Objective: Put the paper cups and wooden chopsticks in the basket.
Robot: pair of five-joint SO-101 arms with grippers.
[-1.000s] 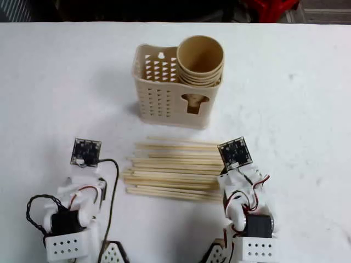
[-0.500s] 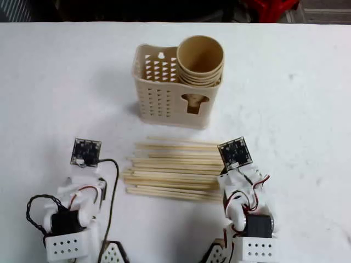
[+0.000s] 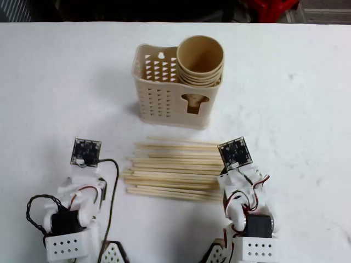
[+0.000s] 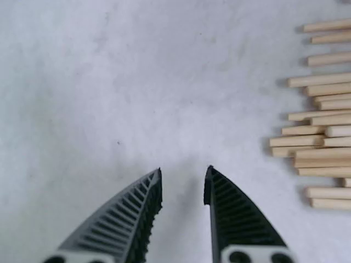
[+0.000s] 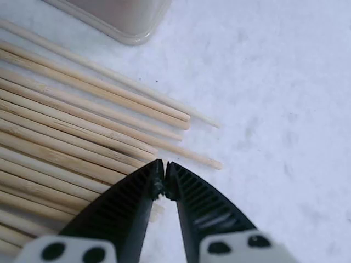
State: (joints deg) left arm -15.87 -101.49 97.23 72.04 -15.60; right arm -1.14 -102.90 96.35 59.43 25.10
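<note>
Chopsticks (image 3: 175, 170) lie in a loose pile on the table (image 3: 296, 109), between the two arms and just in front of the basket (image 3: 159, 104). Cups (image 3: 200, 57) sit stacked in the basket's right side. The left gripper (image 4: 182, 181) hangs released over bare table beside the stick ends. The right gripper (image 5: 164, 175) is clenched, tips together at the pile's edge.

Cream perforated basket (image 3: 164, 104), tan cups (image 3: 200, 55), apparently pale-wood chopsticks (image 3: 175, 170).

Cream perforated basket (image 3: 164, 104) upright. Nested tan paper cups (image 3: 200, 55) upright inside basket, at one end. Loose wooden chopsticks (image 3: 173, 170) flat, roughly parallel, just before basket.
</note>
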